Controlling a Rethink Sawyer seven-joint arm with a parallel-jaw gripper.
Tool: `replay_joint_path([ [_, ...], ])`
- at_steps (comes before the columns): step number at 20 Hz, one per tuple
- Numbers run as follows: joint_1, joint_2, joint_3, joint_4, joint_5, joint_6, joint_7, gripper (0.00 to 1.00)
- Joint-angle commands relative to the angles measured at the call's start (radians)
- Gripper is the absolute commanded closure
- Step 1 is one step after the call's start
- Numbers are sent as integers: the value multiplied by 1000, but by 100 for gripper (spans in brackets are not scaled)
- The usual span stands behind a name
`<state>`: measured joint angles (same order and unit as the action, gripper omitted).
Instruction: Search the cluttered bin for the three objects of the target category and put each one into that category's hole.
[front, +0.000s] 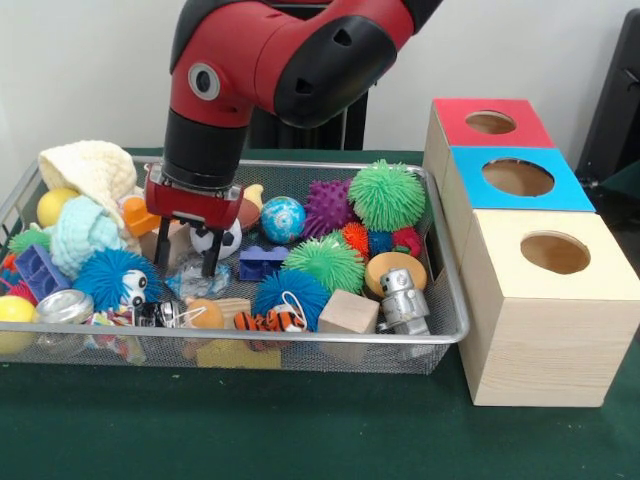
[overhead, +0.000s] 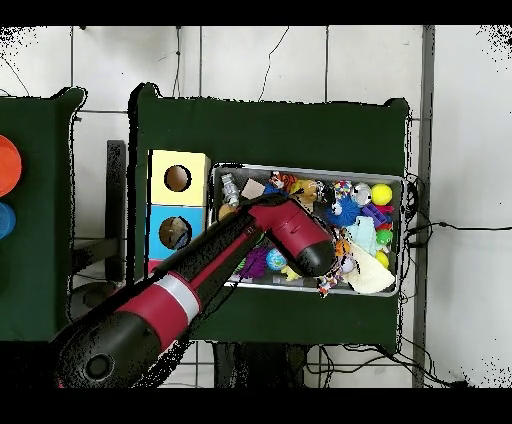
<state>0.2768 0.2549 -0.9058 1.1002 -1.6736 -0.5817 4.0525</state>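
My gripper (front: 186, 266) hangs low inside the wire bin (front: 455, 325), left of its middle, with its two black fingers (front: 161, 250) spread apart. A tan object (front: 180, 240) lies between them, and no grip on it shows. A small soccer ball (front: 229, 239) sits just right of the gripper. Three boxes with round holes stand right of the bin: red-topped (front: 490, 122), blue-topped (front: 518, 177) and plain wood (front: 555, 252). In the overhead view the arm (overhead: 250, 245) covers the gripper and the bin's (overhead: 310, 168) middle.
The bin holds green spiky balls (front: 387, 195), a purple spiky ball (front: 328, 205), a globe ball (front: 283, 218), blue fuzzy balls (front: 110, 275), a wooden block (front: 348, 312), a silver toy robot (front: 403, 298), a blue brick (front: 262, 262) and knitted pieces (front: 90, 168).
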Motion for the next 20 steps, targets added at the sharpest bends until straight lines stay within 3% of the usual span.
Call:
replay_joint_path([
  [1, -29, 135, 191, -141, -43, -105, -27, 0],
  [6, -35, 150, 200, -176, -76, -142, 4, 0],
  [9, -25, 180, 181, -197, -135, -209, 79, 0],
  [20, -20, 171, 185, -191, -154, -181, 75, 0],
])
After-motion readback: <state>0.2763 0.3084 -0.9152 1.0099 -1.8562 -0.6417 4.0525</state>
